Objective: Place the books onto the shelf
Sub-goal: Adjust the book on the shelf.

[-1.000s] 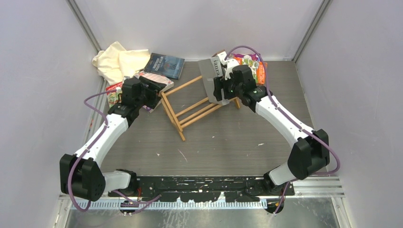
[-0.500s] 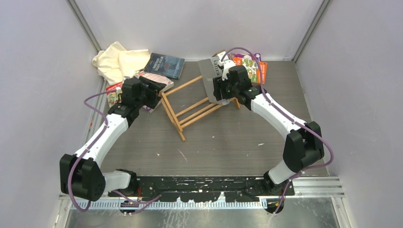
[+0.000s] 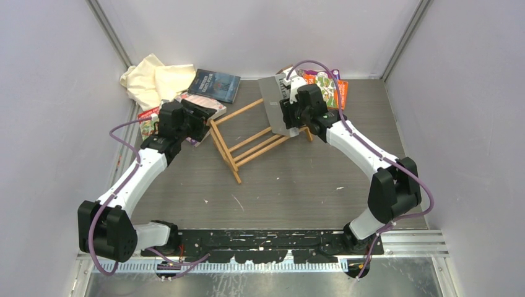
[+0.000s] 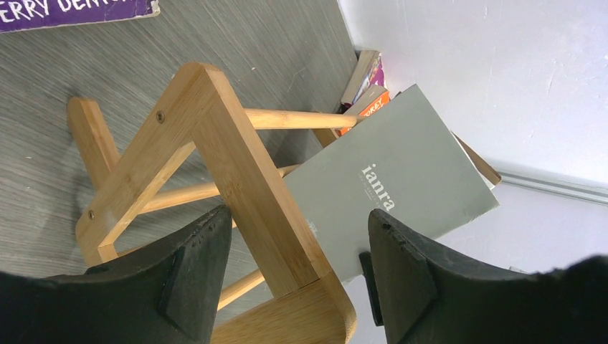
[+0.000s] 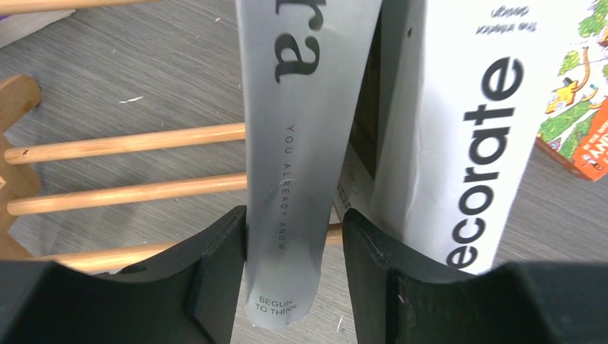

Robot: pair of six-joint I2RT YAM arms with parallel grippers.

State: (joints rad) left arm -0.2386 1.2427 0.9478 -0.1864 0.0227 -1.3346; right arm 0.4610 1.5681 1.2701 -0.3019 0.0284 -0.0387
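The left gripper (image 4: 297, 218) has not moved since a second ago. Its jaws stand apart astride the corner post of the shelf (image 3: 254, 141), with a gap showing on the right-finger side, so it grips nothing. A cream cloth (image 3: 155, 79) and a dark blue book (image 3: 214, 85) lie beyond it, and a purple book (image 4: 72, 11) lies flat past its left finger. The shelf lies tipped on the table (image 3: 297, 192), its long axis running slantwise from the frame end between these jaws toward the right gripper (image 5: 294, 215). That gripper has shifted slightly away from its base, its elbow drawn in, and its jaws have narrowed around the grey book (image 5: 301, 107). The left finger meets the cover, but I cannot tell whether the pair truly clamps. The grey book stands on edge across the slats at the shelf's far end, leaning, its long axis pointing straight out from the jaws. Just outside the right finger a white book (image 5: 459, 107) reading "ecorate" stands alongside, and an orange-green book (image 5: 581, 93) lies beyond that.
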